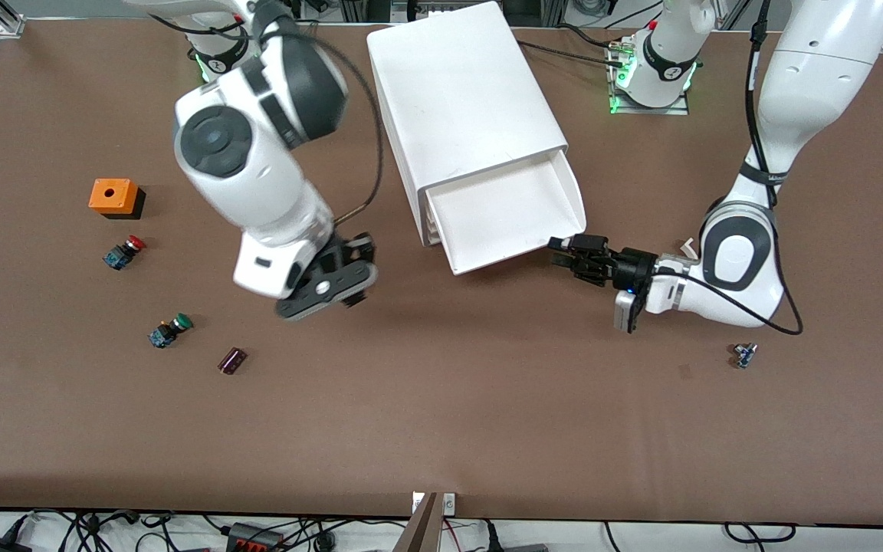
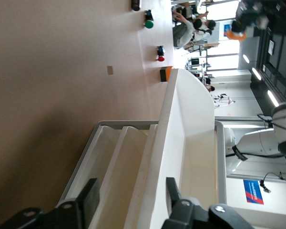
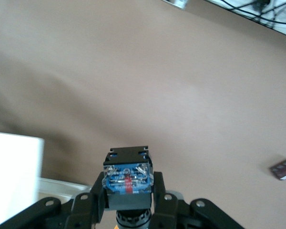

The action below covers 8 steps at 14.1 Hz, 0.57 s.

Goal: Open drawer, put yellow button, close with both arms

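The drawer (image 1: 514, 222) is pulled out of the cabinet (image 1: 461, 100), empty inside. Left gripper (image 1: 564, 253) sits at the drawer's front corner, jaws parted astride the front lip w/o squeezing it. Right gripper (image 3: 128, 202) hangs over bare tabletop (image 1: 441, 414) beside the cabinet, toward the right arm's end, jaws clamped on the yellow button (image 3: 127, 179) (only its black-and-blue body shows; cap hidden).

Risks, as I judge them: the button is held by its body only, so it could twist or slip in transit; the right gripper may clip the drawer's side wall coming across; the left gripper at the lip could crowd the drop.
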Motion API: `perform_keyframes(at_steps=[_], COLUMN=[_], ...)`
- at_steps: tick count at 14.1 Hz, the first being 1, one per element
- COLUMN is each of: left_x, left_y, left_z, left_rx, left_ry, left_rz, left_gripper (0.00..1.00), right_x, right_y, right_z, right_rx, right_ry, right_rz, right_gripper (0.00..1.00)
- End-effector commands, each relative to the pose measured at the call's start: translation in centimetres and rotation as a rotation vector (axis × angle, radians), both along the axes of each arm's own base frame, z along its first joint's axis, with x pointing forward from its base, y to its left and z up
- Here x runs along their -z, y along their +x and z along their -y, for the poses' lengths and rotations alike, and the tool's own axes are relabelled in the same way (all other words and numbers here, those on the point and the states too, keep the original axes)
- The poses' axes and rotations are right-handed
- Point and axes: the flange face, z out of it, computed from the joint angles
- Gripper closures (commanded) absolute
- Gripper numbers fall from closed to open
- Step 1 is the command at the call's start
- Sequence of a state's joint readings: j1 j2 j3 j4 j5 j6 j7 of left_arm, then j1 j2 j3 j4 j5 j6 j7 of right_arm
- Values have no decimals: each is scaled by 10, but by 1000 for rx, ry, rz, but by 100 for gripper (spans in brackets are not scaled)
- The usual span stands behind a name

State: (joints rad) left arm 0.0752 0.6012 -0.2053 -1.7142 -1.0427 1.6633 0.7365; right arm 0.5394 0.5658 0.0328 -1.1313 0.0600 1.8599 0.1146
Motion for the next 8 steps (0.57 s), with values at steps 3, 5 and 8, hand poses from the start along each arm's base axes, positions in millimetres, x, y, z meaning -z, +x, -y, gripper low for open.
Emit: perform_keyframes(at_steps=[3, 5, 8], left_x=[-83, -109, -131], left_y=[32, 40, 45], left_z=[-18, -24, -35], left_rx=[-15, -15, -34], left_ry=[291, 400, 614], left_rz=[-125, -158, -177], left_gripper=[0, 0, 0], right_x=[-11, -2, 8], right_y=[-63, -80, -96], right_z=[-96, -118, -147], right_rx=[64, 67, 108], right_ry=[35, 31, 70], right_rz=[-13, -28, -15], right_gripper=[100, 100, 100])
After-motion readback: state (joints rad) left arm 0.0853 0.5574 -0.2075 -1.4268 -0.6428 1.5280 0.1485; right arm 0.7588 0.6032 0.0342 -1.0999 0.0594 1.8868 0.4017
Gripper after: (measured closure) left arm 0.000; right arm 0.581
